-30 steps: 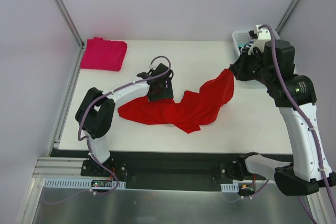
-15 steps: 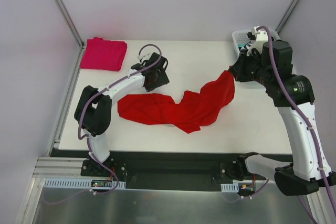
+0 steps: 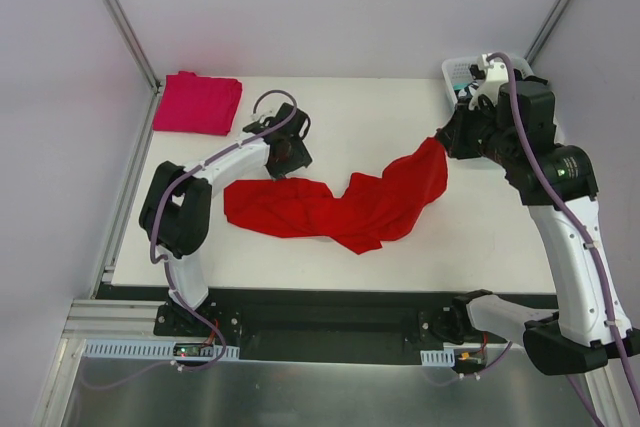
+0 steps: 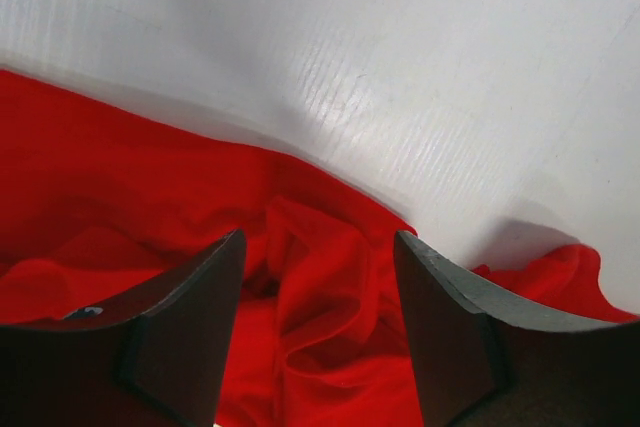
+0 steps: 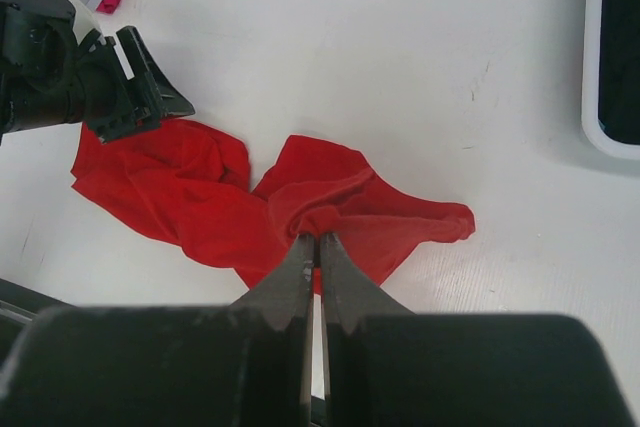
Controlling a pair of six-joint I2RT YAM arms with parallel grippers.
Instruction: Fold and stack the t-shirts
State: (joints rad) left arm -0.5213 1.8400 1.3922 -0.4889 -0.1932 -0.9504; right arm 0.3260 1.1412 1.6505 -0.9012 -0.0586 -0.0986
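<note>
A bright red t-shirt lies crumpled across the middle of the table. Its right end is lifted toward the right gripper. In the right wrist view that gripper is shut on a bunched fold of the red t-shirt. The left gripper hovers at the shirt's upper left edge. Its jaws stand open, with rumpled red cloth below and between the fingers, not pinched. A magenta-pink t-shirt lies folded at the far left corner.
A white basket stands at the far right corner behind the right arm, with dark cloth inside. The metal frame posts rise at the back left and back right. The table's near edge runs just below the red shirt.
The left gripper has drawn back up and to the left, off the red shirt's body to its upper edge, with its jaws slightly narrower. The right gripper has kept its hold and place.
</note>
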